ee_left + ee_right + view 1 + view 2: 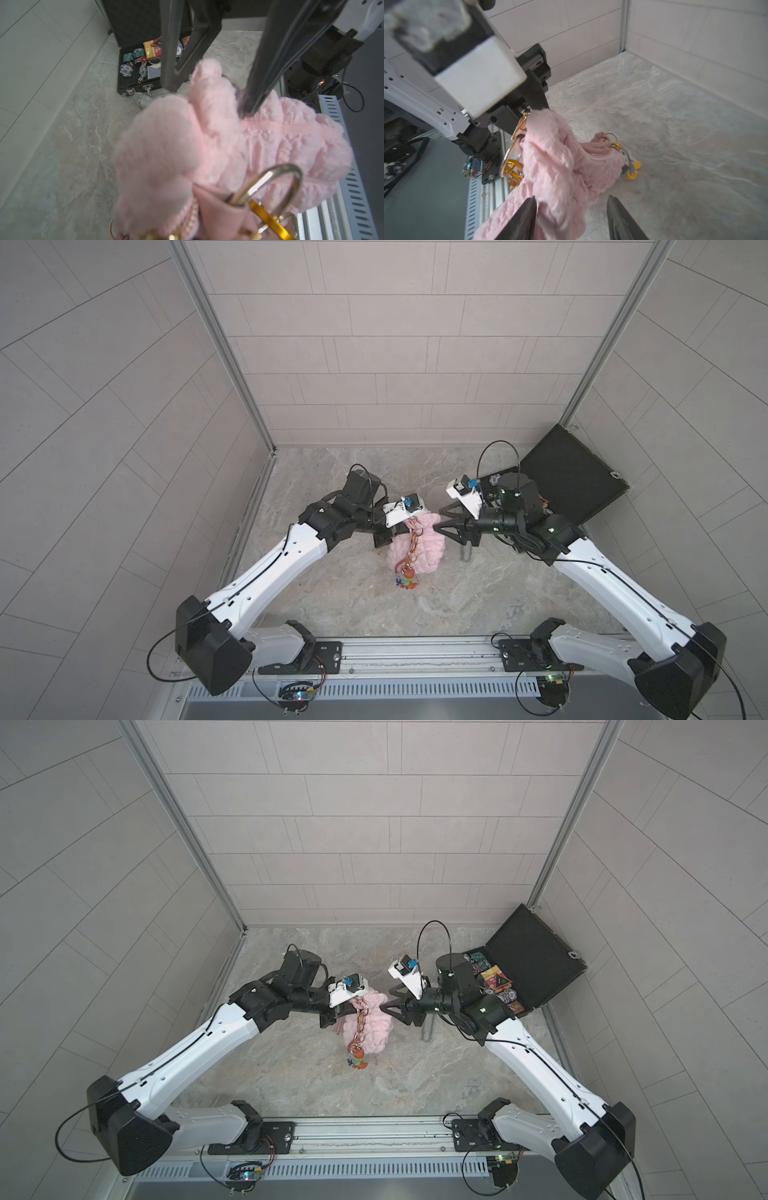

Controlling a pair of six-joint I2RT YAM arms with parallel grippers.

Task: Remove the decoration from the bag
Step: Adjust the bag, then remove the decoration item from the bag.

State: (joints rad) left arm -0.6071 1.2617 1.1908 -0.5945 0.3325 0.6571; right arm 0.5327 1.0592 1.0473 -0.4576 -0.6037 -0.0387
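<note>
Presently catalogued, item by item. Bag [428, 549]: pale pink plush, bubble-quilted, limp and puffy; hangs over the middle of the bench [498, 597], whether its lower end touches I cannot tell. Left claw [404, 527]: clenched on the bag's top, beside the smooth pink tab [220, 205] and its gold ring [276, 180]. Right claw [437, 518]: released, jaws apart, one fingertip [252, 97] sunk in the plush, the other clear; grasping nothing. Decoration [360, 1036]: chain [414, 545] of orange and gold links, hard and glossy, running down the bag's face toward the bench's near edge, from an orange snap hook [268, 216] beside the ring to a small orange figure [408, 577] dangling below. Black case [577, 472]: rigid, lid up, far right corner of the bench; not my concern. Handling note, my judgement: the step is to bring my right claw off the fabric and onto the snap hook. I should hold the left rigid so the ring faces outward, pinch metal only, since plush swallows fingertips and hides the hook, and move slowly, for a loose chain swings and slick links slip.
</note>
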